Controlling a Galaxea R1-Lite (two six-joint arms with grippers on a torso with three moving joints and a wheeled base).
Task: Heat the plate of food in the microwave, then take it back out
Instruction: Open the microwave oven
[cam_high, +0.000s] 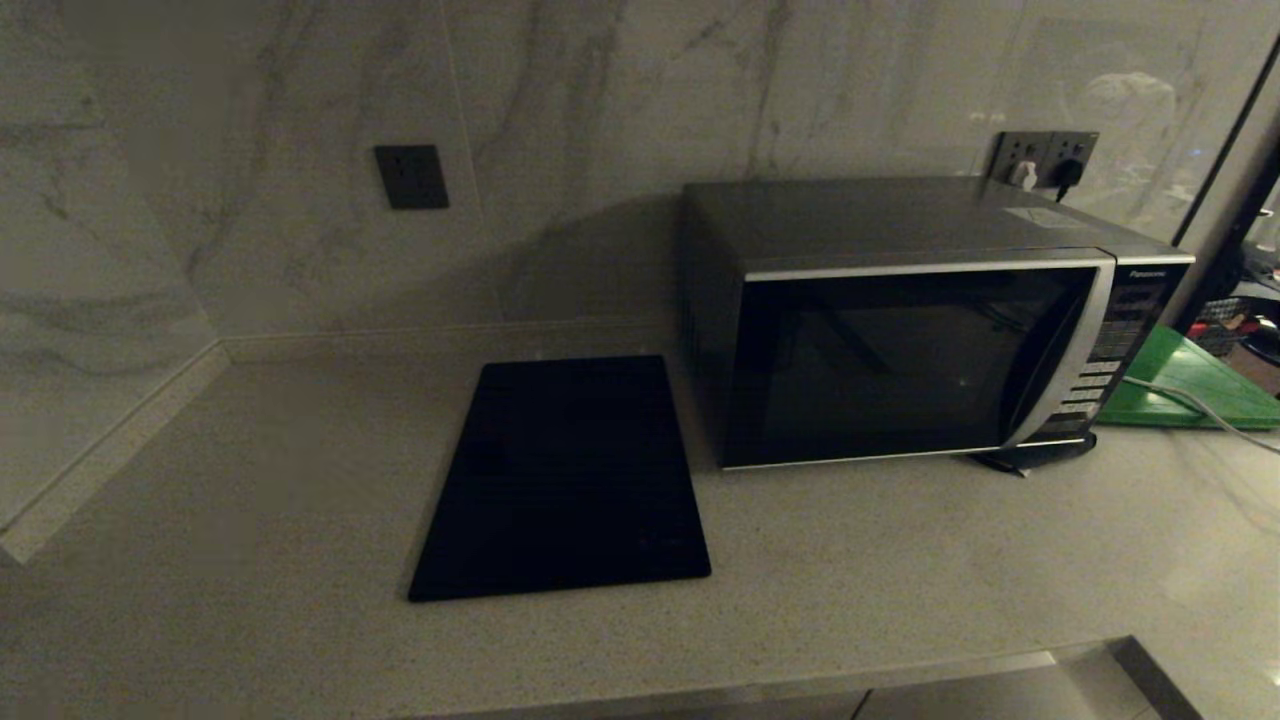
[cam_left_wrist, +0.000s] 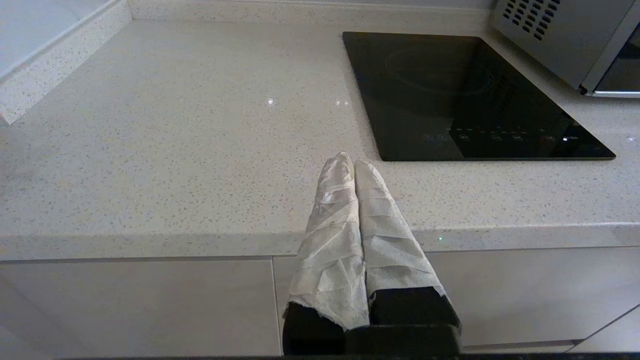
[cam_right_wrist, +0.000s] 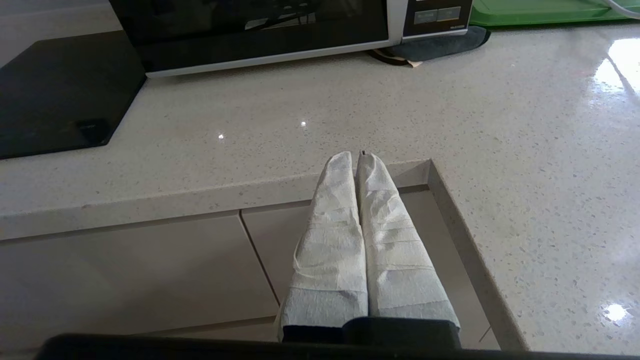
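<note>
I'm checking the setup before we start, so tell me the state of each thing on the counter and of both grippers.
microwave: door closed, no plate visible through the dark glass.
black slab: flat on the counter, bare.
green board: flat, right of the microwave, cable across it.
left gripper: fingers shut, empty.
right gripper: fingers shut, empty.

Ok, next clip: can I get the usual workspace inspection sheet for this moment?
Surface: speckled pale counter, dry as far as visible.
Job's things: microwave with door closed; plate not in view.
Clutter: black slab left of microwave; green board on its right; dark pad under its front corner.
Grippers: left gripper and right gripper shut, empty, at the counter's front edge.
Cables: grey cable across the board; plugs in wall socket.
Surroundings: marble wall, cabinet fronts below.
</note>
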